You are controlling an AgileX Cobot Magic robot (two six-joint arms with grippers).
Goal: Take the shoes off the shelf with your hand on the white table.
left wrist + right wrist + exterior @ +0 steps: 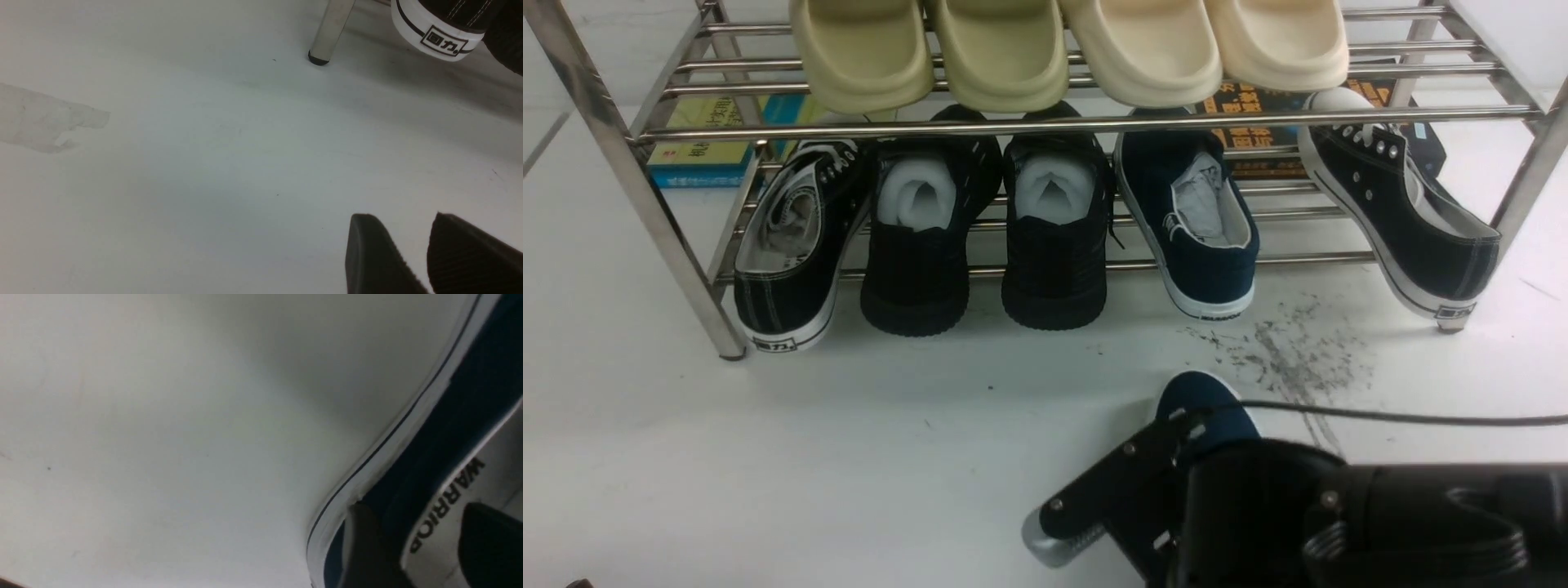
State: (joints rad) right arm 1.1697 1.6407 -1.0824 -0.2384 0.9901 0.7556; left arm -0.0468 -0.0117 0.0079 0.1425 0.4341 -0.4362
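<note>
With jaws apart astride the side wall of the near navy shoe (1205, 408) on the white table (849, 457), lower centre-right, the right gripper (425, 543) is the arm nearer the shelved navy shoe (1194, 220), which lies directly up-frame on the shelf (1045, 124), heel toward it.

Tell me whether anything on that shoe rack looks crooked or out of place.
The black lace-up sneaker at the right end of the rack sits askew, turned diagonally with its heel swung outward, unlike the straighter shoes beside it.
</note>
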